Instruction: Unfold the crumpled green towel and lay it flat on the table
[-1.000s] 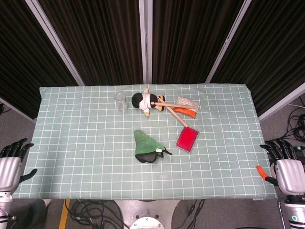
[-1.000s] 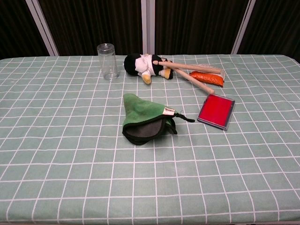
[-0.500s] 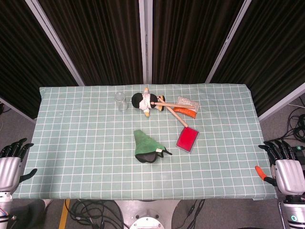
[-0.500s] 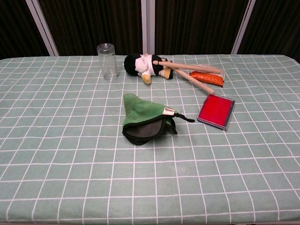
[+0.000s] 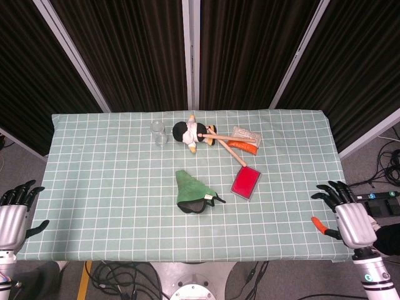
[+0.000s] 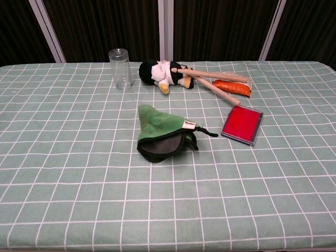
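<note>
- We found the green towel (image 6: 159, 128) bunched in a heap near the table's middle, dark lining showing at its near edge and a small tag and black loop sticking out toward the red case (image 6: 242, 124) just beside it. It lay untouched, so we judged the unfolding not yet begun.
- Our right hand (image 5: 345, 215) hovered over the table's near right corner, well apart from the towel, fingers spread and holding nothing; we judged it placed for a reach inward.
- Our left hand (image 5: 14, 212) hung off the table's near left edge, farther from the towel, fingers apart and empty. Neither hand showed in the chest view.
- Beyond the towel, along the far side: a clear glass (image 6: 120, 68), a stuffed doll (image 6: 161, 72) lying on its side, two wooden sticks (image 6: 214, 89) and an orange packet (image 6: 231, 85) touching them.
- The table (image 5: 94, 187) wore a pale green cloth with a white grid, lying smooth. Dark curtains hung behind it; cables lay on the floor below the near edge.
</note>
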You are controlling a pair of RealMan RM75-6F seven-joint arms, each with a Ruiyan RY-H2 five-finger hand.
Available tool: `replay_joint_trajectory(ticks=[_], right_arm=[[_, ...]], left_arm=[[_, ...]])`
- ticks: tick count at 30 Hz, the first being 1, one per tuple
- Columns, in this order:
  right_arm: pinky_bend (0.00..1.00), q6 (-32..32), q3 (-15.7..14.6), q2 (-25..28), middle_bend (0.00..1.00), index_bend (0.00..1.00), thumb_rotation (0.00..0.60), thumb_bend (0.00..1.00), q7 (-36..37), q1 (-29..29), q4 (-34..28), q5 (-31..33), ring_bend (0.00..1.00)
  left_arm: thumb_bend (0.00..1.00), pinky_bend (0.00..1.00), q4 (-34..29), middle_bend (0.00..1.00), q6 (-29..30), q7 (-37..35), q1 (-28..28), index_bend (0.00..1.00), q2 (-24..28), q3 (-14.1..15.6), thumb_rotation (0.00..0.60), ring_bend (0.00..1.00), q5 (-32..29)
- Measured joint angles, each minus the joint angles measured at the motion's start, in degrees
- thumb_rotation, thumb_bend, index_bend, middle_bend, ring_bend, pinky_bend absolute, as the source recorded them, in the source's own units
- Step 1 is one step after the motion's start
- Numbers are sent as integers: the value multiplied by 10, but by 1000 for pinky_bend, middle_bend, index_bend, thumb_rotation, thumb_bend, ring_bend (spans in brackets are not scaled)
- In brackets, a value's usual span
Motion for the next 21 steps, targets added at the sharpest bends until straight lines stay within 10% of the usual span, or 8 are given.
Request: replay_joint_trajectory(ticks=[21], right_arm=[[95,-266,62,-243,201,386,599,150,-21,216,138,107,85]], left_arm=[[91,232,14,260,-7,-17,-3,289,-1,-3,600,188,-2]])
